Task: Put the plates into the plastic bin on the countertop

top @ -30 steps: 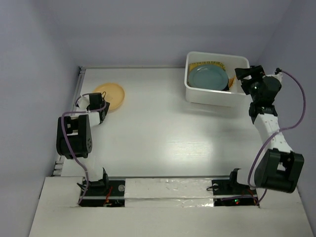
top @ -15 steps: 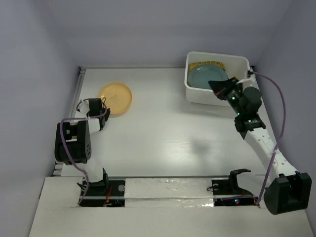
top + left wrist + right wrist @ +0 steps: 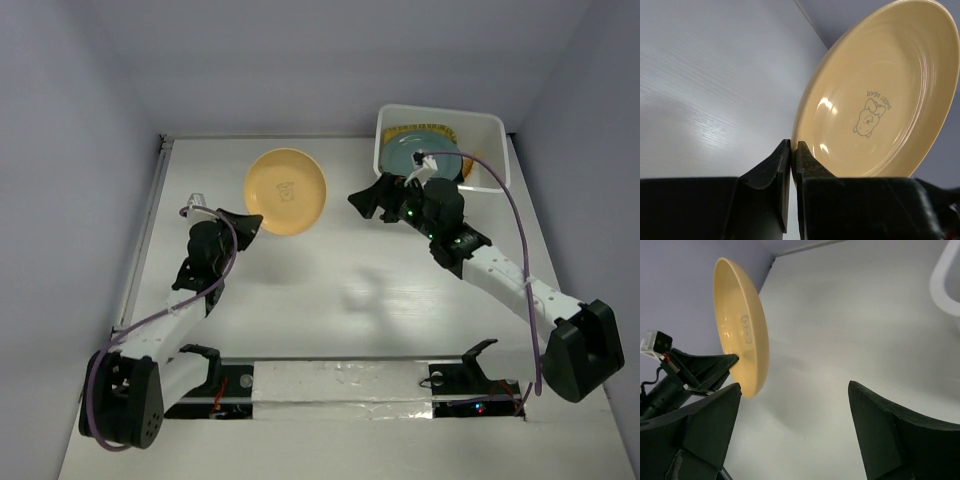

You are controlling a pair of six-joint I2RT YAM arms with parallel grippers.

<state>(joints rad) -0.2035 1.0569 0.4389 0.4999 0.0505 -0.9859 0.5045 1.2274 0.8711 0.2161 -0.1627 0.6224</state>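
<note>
My left gripper [image 3: 250,222] is shut on the rim of a yellow plate [image 3: 286,191] with a small bear print, held tilted above the white countertop [image 3: 330,300]. The left wrist view shows the jaws pinching the plate [image 3: 875,95] at its lower edge. My right gripper [image 3: 372,197] is open and empty, just right of the plate and apart from it. The right wrist view shows the plate [image 3: 740,325] edge-on beyond the left finger. The white plastic bin [image 3: 485,125] at the back right holds a grey-teal plate [image 3: 420,155] on a yellow one [image 3: 400,133].
A raised rim [image 3: 150,215] runs along the countertop's left edge. The walls stand close behind and to both sides. The arm bases [image 3: 200,375] sit at the near edge, with cables trailing from each arm.
My left gripper has lifted the yellow plate and carried it right toward the middle. My right gripper has left the bin and swung left toward the plate.
</note>
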